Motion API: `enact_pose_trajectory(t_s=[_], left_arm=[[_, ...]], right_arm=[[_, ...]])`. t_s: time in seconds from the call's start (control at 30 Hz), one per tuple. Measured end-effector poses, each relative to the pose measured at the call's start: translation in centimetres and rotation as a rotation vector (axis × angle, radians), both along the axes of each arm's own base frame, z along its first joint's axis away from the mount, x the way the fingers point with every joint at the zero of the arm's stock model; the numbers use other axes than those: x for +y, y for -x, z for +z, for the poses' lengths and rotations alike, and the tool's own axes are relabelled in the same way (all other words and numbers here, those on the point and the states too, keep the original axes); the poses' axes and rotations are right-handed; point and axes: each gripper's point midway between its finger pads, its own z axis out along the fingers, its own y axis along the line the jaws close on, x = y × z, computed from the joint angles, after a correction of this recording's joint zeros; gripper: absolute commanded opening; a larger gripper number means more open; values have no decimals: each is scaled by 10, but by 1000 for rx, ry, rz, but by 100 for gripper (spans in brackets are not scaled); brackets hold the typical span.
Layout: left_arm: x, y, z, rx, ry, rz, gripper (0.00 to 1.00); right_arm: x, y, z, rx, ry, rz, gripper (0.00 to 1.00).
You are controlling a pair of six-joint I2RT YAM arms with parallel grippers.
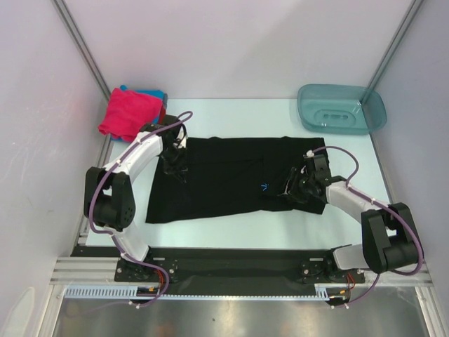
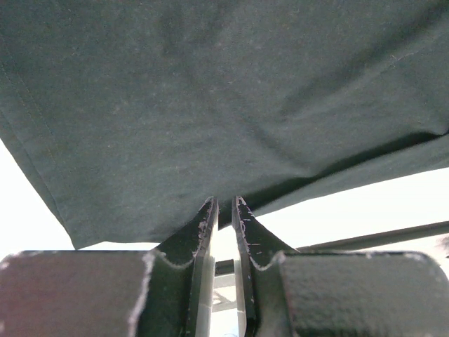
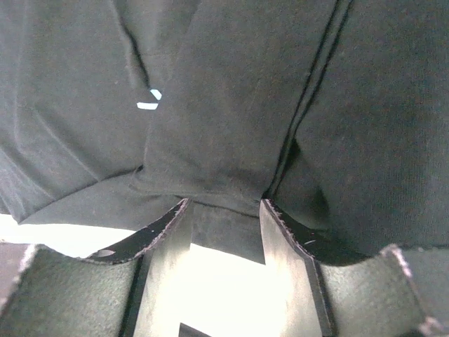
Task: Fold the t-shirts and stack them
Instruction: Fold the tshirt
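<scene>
One black t-shirt (image 1: pixel 224 175) mid-table, long axis left–right, starburst print (image 1: pixel 264 187) right of centre; collar end unclear. At its left edge the left gripper (image 2: pixel 224 205) is nearly closed, empty above the cloth; right gripper (image 3: pixel 224 203) half open — fold between jaws, unclamped.

top: overhead from near side, looking down | wrists: close-up past own jaws | shared: black t-shirt (image 1: pixel 224 175)

A spread t-shirt (image 1: pixel 224 179) lies across the middle of the table (image 1: pixel 231 235), with the left gripper (image 1: pixel 173 165) over its left end and the right gripper (image 1: pixel 293 186) on its right end. The folded t-shirts (image 1: pixel 130 112) sit stacked at the far-left corner, and a basin (image 1: pixel 340 109) rests at the far-right corner.
</scene>
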Motion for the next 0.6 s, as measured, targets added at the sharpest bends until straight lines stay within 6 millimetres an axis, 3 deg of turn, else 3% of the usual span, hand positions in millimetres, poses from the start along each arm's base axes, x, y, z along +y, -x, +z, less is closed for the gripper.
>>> enact_pose_trajectory(t_s=[0.27,0.6], left_arm=[[0,0,0,-1,-1,-6,18],[0,0,0,-1,-1,-6,18]], right_arm=[[-3,-5,-11,21,12,-2,51],[-18,-12,18,-75,74,-52,52]])
